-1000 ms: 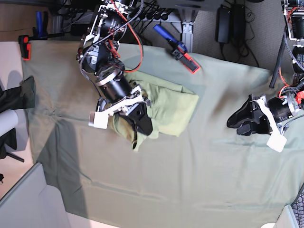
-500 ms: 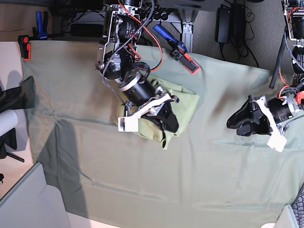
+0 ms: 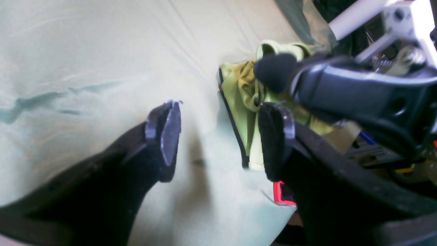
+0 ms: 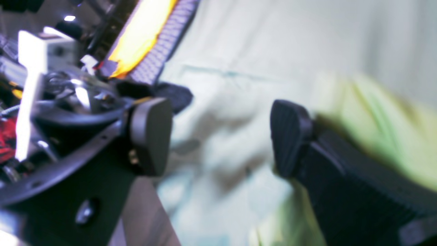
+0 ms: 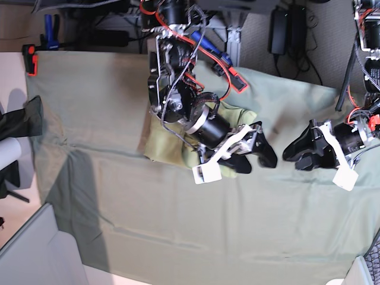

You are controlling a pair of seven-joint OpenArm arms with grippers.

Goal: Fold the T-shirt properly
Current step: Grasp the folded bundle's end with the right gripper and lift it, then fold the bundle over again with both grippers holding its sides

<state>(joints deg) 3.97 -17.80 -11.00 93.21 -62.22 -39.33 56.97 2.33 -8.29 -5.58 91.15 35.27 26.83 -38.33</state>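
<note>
The lime T-shirt (image 5: 161,142) lies as a folded bundle on the grey-green table cloth (image 5: 178,231), partly under the right arm. My right gripper (image 5: 254,159) hangs open just past the shirt's right edge with nothing between its fingers; in the right wrist view it (image 4: 220,136) is over bare cloth, with the T-shirt (image 4: 375,116) a blur beside one finger. My left gripper (image 5: 297,155) stays open a short way to the right, empty. In the left wrist view it (image 3: 220,136) faces the T-shirt (image 3: 244,99) and the right arm's black fingers (image 3: 273,71).
A blue and red clamp (image 5: 233,76) lies at the cloth's back edge behind the right arm. A red clamp (image 5: 31,59) sits at the far left corner, with a dark object (image 5: 27,116) below it. Cables and power bricks (image 5: 279,29) crowd the back.
The right gripper travelled rightward across the T-shirt carrying a fold, then opened and let the fabric go near its right edge. The left arm held still.
</note>
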